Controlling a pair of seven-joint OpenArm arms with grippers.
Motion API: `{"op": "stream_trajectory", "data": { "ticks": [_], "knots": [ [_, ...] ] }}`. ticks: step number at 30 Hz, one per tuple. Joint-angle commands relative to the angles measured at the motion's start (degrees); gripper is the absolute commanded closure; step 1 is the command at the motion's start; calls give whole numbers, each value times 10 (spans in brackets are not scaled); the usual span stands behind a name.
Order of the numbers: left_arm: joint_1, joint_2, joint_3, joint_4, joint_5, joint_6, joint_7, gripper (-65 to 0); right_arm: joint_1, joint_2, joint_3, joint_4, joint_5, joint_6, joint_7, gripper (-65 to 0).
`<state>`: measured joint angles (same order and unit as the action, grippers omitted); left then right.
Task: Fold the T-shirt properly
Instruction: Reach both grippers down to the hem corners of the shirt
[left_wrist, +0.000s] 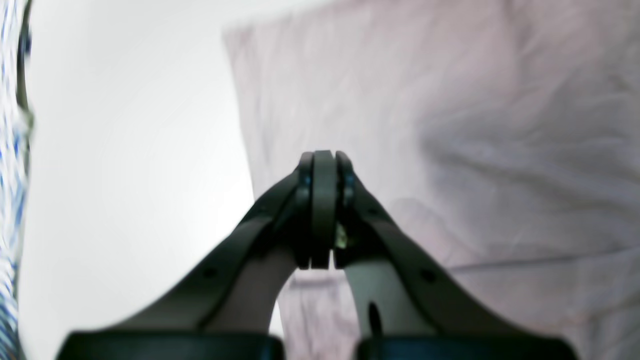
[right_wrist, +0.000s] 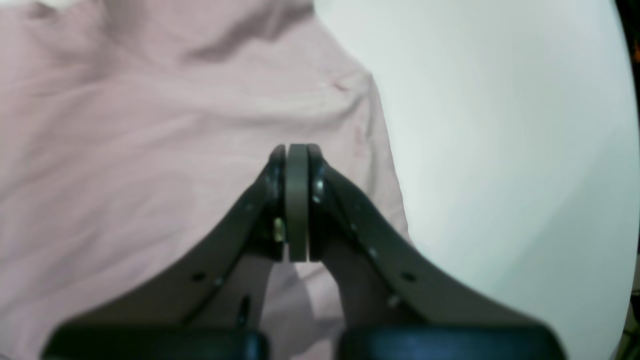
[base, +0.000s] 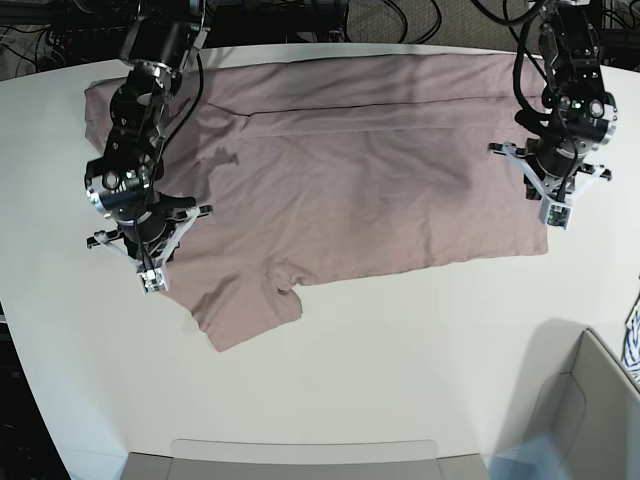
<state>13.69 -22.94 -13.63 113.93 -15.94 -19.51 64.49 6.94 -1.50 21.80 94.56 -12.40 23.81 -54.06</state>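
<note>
The dusty-pink T-shirt (base: 350, 180) lies spread out and wrinkled across the white table (base: 400, 340), its upper strip folded over along a crease. My left gripper (base: 553, 216) hovers at the shirt's right edge. In the left wrist view it (left_wrist: 324, 156) is shut, with nothing between its pads, over the cloth's (left_wrist: 450, 125) border. My right gripper (base: 152, 283) sits by the shirt's left side near a sleeve. Seen from the right wrist it (right_wrist: 297, 147) is shut and empty above the cloth (right_wrist: 125, 150).
A blue-and-white patterned cloth (base: 633, 345) peeks in at the right edge, also visible as a strip (left_wrist: 10, 150) in the left wrist view. A grey box (base: 590, 420) stands at the lower right, and a grey bin rim (base: 300, 455) runs along the front.
</note>
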Motion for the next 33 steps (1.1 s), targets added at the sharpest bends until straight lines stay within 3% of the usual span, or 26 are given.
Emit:
{"op": "stream_trajectory", "data": {
  "ticks": [1,8,10,17,20,28,33],
  "knots": [
    [-8,-7,4,2,-2,0,-4,0,32,7,0,-24,0,-3,12,0],
    [-25,-3,3,-29,-2,5,-4,0,112,42,3,-228,-4,-6,13,0],
    [-25,18,3,-31,-2,6,-3,0,107,47,1,-240,-5,-6,10,0],
    [-25,45,2,-32,-2,7,-3,0,1,49,0,-155,-4,-6,-69,0],
    [-26,46,2,-32,-2,7,-3,0,-36,45,0,-100,-1,-5,-69,0],
    [-26,62,2,-32,-2,7,-3,0,43,56,0,-28,-5,-5,-72,-3],
    [-26,62,2,-32,-2,7,-3,0,123,73,-6,-59,-1,-2,-72,-167]
  ]
}}
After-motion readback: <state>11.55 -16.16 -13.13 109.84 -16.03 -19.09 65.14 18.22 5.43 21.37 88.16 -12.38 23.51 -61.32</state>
